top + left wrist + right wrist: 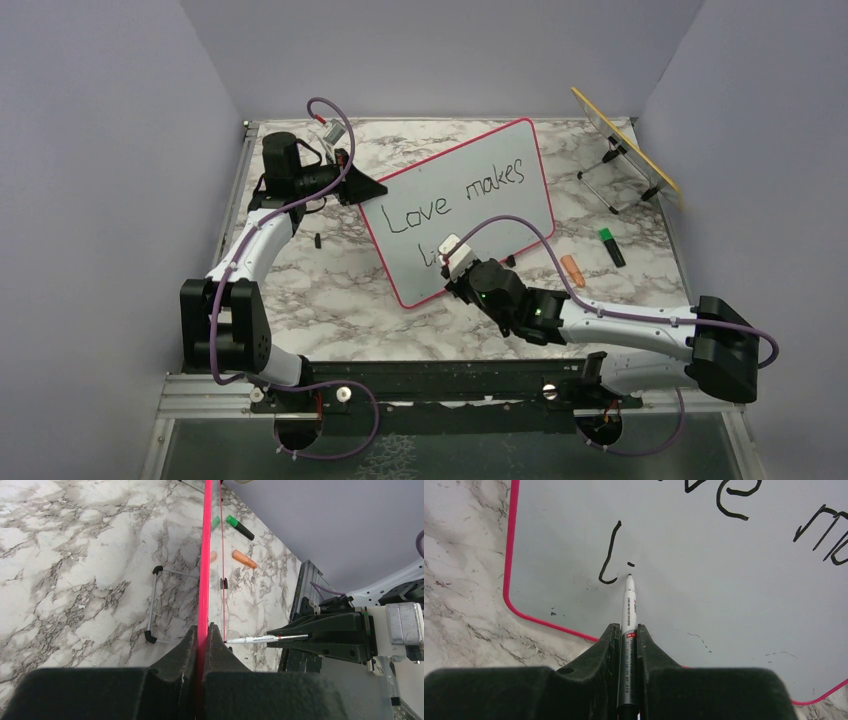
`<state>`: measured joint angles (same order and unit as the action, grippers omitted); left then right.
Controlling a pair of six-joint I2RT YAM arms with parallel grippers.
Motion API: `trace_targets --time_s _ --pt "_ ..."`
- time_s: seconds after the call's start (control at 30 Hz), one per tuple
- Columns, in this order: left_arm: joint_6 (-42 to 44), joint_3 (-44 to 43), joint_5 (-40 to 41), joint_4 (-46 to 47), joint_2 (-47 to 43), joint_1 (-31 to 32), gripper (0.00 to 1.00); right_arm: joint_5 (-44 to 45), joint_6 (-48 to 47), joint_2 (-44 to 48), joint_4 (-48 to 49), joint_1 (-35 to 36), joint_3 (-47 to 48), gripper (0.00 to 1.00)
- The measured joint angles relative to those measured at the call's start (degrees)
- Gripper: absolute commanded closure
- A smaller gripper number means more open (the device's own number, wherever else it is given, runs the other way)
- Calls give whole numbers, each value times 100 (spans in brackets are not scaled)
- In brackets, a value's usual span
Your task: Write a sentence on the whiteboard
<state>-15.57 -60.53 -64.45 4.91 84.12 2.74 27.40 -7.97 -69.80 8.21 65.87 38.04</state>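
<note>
Whiteboard point(415, 262) — marker point(629, 600) in right hand point(627, 629) touches it.

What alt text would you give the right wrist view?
The right gripper is shut on a white marker, its tip at the whiteboard just below a small dot beside a black "l" stroke. Parts of other letters show above.

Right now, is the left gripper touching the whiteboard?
Touching. The left wrist view shows the left gripper closed on the whiteboard at its pink edge, both jaws pressed against it with no gap.
</note>
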Motion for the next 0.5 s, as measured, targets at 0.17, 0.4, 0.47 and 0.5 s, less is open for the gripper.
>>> trace_targets --time_s 0.17,0.4,0.47,0.5 --pt "0 0 0 0 0 0 100 17 0 -20 87 -24 0 99" --pt "0 0 0 -2 0 -2 100 22 0 -81 118 -33 2 99" --pt "0 0 0 -2 0 -2 100 22 2 -81 116 -35 2 99" --pt "0 0 0 -4 0 -2 100 24 2 -81 111 -35 2 99"
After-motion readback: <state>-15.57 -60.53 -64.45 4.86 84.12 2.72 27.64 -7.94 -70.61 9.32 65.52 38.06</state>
